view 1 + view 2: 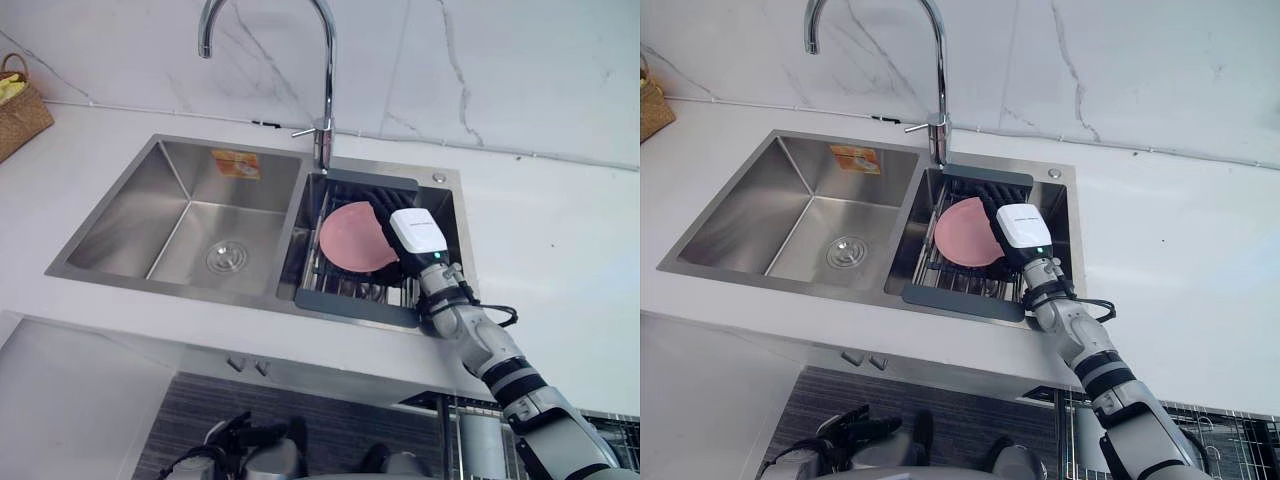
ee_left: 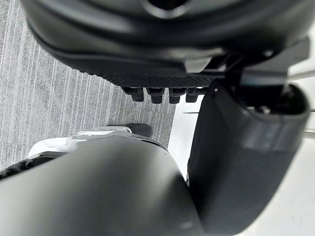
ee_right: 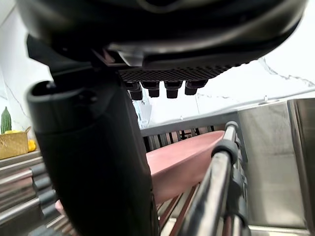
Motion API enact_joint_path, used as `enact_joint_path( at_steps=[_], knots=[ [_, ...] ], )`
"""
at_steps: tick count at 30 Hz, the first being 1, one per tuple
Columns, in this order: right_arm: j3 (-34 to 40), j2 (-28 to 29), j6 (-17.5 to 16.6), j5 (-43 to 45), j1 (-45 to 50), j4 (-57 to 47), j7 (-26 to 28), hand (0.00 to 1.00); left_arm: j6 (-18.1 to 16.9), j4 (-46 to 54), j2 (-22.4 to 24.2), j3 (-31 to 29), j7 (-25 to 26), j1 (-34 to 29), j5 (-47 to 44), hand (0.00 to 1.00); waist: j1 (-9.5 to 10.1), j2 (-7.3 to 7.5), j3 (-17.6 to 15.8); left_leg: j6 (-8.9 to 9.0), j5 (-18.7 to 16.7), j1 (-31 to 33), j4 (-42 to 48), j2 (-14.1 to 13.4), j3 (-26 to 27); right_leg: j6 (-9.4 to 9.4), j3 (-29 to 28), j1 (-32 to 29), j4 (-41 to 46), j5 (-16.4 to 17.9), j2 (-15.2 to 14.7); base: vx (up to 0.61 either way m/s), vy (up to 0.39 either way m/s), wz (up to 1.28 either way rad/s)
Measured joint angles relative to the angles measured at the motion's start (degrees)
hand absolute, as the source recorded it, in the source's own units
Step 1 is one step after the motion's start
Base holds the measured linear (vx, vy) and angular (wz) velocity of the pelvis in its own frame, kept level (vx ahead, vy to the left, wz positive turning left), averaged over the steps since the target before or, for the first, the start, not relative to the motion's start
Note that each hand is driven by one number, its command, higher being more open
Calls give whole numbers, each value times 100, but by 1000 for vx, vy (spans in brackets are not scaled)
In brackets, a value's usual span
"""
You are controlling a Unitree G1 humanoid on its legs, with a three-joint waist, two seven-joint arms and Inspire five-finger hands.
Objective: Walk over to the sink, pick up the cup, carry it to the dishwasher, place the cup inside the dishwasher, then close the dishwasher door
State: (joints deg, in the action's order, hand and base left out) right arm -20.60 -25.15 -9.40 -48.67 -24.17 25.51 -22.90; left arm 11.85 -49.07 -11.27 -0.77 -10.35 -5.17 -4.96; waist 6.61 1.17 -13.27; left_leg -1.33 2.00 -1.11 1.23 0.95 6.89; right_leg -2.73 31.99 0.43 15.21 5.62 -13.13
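right wrist view: plate (image 3: 183,158) beyond fingers (image 3: 154,89)

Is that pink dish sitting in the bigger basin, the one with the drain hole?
No, the pink dish lies on the dark rack in the smaller basin to the right of it.
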Motion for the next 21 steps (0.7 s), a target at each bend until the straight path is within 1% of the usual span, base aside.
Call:
enact_joint_path(
  at_steps=[4,8,12,21],
  knots=[
    [34,-27,-202,-5,0,-10,-118,0,-69,23,-4,-8,-27,3,46,100,-4,12,-59,22,13,3,34,0,20,-41,-3,-21,55,50,-11,8,-7,0],
    [62,-20,-258,-115,0,-7,-222,0,-107,23,-4,-8,-32,3,47,100,-3,11,-77,24,12,14,62,-2,15,-44,0,-36,110,86,-24,4,-8,0],
    [62,73,-351,-458,11,228,-700,0,-183,77,4,-14,-56,-8,48,100,-6,-9,-150,25,10,66,109,8,-12,-50,28,-77,181,121,-55,6,-17,4],
    [56,12,-377,-556,7,247,-819,0,-225,151,12,-43,-117,-12,186,100,25,-9,-181,21,7,97,152,22,-52,-54,68,-72,212,124,-84,2,-5,1]
  ],
)
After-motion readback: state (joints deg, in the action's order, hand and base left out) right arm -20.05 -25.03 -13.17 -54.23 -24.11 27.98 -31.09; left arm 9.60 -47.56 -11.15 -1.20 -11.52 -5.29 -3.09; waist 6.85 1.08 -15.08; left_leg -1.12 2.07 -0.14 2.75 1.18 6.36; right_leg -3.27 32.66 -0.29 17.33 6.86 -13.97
